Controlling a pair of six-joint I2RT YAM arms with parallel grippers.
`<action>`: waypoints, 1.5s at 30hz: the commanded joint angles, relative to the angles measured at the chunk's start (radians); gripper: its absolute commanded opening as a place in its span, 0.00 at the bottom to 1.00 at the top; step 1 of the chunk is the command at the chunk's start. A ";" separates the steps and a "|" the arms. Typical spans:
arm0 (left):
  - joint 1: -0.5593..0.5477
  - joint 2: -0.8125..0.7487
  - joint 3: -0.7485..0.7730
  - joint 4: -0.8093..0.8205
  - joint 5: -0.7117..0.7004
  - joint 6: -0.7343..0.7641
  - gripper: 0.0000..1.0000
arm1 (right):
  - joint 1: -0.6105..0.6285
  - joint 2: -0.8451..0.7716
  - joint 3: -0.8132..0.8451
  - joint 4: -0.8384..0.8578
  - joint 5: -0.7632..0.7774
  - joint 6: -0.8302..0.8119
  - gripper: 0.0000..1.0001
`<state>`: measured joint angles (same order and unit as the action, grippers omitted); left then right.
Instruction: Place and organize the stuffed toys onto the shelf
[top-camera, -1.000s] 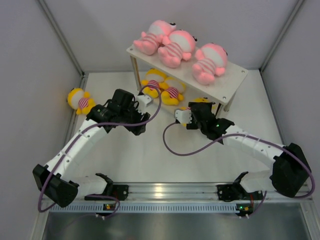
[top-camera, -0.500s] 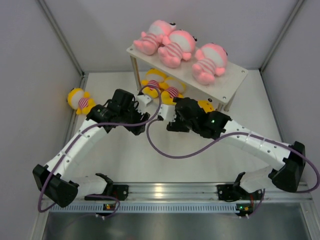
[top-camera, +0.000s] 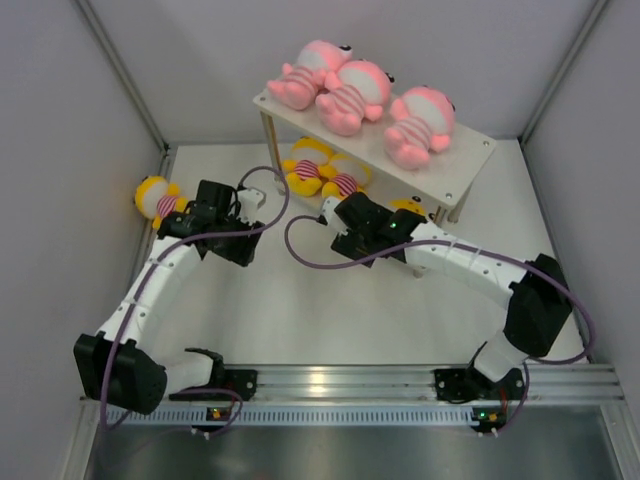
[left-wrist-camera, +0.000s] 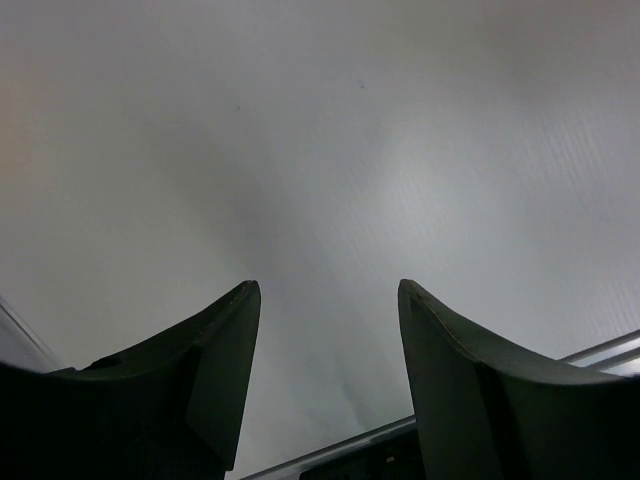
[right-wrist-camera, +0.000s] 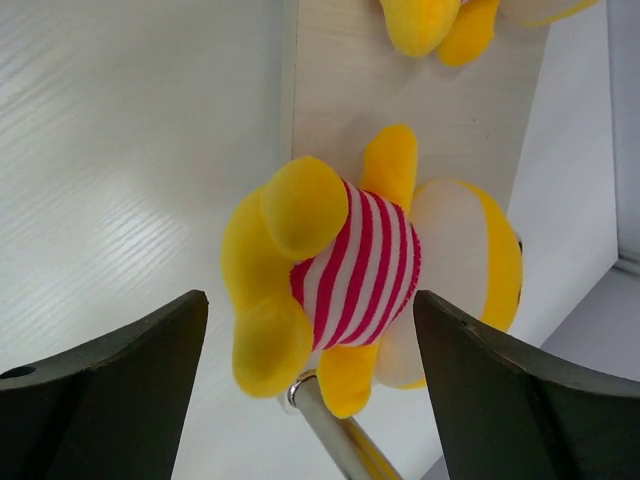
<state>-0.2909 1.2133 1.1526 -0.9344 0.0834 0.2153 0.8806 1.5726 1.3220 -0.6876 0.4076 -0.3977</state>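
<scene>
Beyond the wide right fingers (right-wrist-camera: 100, 380) lies a yellow stuffed toy (right-wrist-camera: 370, 265); left fingers (left-wrist-camera: 190, 380) gape empty.

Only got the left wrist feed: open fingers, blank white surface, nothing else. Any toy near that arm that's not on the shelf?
Observer: Yes. A yellow round-headed plush toy in a pink-and-white striped shirt lies on the white table, just left of the left arm's wrist.
Operator: What's on the shelf?
Observer: Three pink plush toys lie on the top tier of the white shelf.
Operator: Right arm?
Observer: The right gripper is open, its fingers either side of another yellow striped plush at the lower board's edge, not touching it.
</scene>
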 joint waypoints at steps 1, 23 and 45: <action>0.111 0.009 -0.021 0.071 0.012 0.045 0.63 | -0.041 0.050 -0.020 0.034 0.033 0.043 0.83; 0.203 0.025 -0.001 0.088 0.027 0.096 0.63 | -0.140 0.052 -0.102 0.335 0.122 -0.291 0.00; 0.236 0.035 0.030 0.088 0.049 0.099 0.63 | -0.169 0.191 0.014 0.336 -0.145 -0.262 0.00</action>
<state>-0.0643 1.2449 1.1381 -0.8898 0.1143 0.2996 0.6926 1.7390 1.2861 -0.3531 0.2943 -0.6853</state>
